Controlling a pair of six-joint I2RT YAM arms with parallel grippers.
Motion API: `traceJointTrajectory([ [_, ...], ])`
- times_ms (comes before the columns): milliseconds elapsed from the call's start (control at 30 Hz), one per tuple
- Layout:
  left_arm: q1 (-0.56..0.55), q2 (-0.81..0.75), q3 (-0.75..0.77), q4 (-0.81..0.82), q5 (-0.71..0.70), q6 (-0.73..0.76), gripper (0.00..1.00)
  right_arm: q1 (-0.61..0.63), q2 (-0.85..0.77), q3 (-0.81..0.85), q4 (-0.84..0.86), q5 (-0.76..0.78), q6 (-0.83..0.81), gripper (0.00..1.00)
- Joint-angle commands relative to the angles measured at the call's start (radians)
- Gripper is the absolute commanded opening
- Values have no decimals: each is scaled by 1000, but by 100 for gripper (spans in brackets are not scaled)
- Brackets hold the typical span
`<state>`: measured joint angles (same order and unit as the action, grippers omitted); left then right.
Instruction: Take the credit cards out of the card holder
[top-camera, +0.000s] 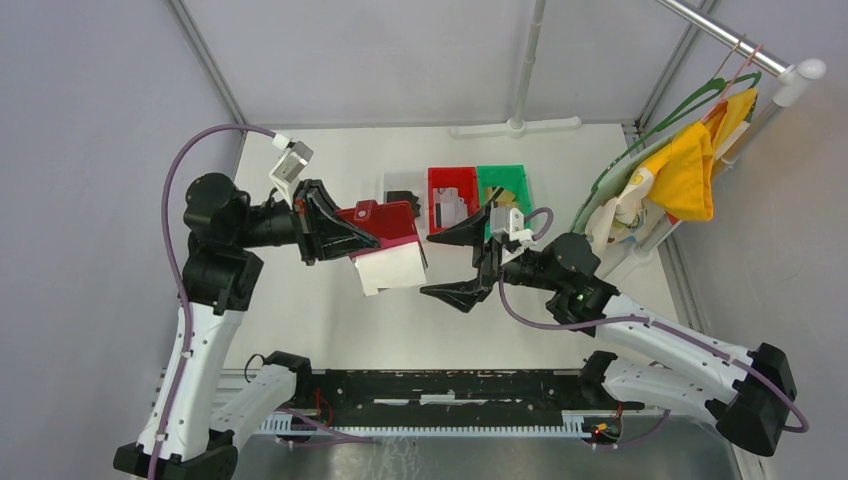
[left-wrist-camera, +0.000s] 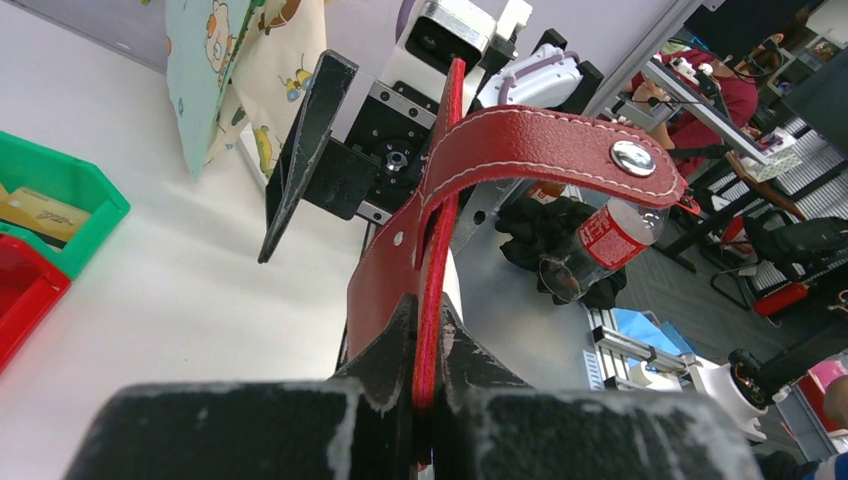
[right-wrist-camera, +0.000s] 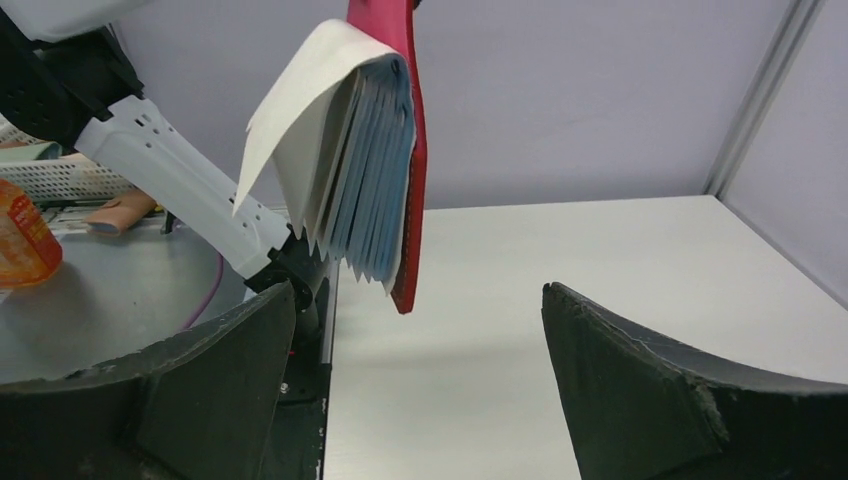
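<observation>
My left gripper (top-camera: 368, 243) is shut on the dark red card holder (top-camera: 385, 222) and holds it above the table. In the left wrist view its red edge (left-wrist-camera: 432, 300) is pinched between the jaws, and the snap strap (left-wrist-camera: 540, 145) arches away. The holder hangs open in the right wrist view, with a white flap (right-wrist-camera: 300, 100) and several fanned bluish sleeves (right-wrist-camera: 372, 190). I cannot tell whether credit cards sit in them. My right gripper (top-camera: 432, 265) stands open just right of the holder, touching nothing. A tan credit card (left-wrist-camera: 40, 212) lies in the green bin.
A red bin (top-camera: 452, 178) and a green bin (top-camera: 503, 180) stand side by side behind the grippers, with grey items in the red one. A rack with a yellow garment (top-camera: 690, 170) fills the right edge. A white pole base (top-camera: 515, 125) sits at the back.
</observation>
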<state>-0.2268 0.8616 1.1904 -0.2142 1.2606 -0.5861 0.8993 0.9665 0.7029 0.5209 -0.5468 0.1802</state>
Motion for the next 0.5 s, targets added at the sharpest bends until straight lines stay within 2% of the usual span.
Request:
traceJointTrajectory([
  [0,-3,-25,49,63,14,-24,2,3,17,48,141,-77,53,98],
  [200,-3,-29,44,59,17,-26,2,3,39,55,189,-21,79,98],
  [467,-4,-32,40,58,16,-18,2,6,93,61,301,-38,169,98],
])
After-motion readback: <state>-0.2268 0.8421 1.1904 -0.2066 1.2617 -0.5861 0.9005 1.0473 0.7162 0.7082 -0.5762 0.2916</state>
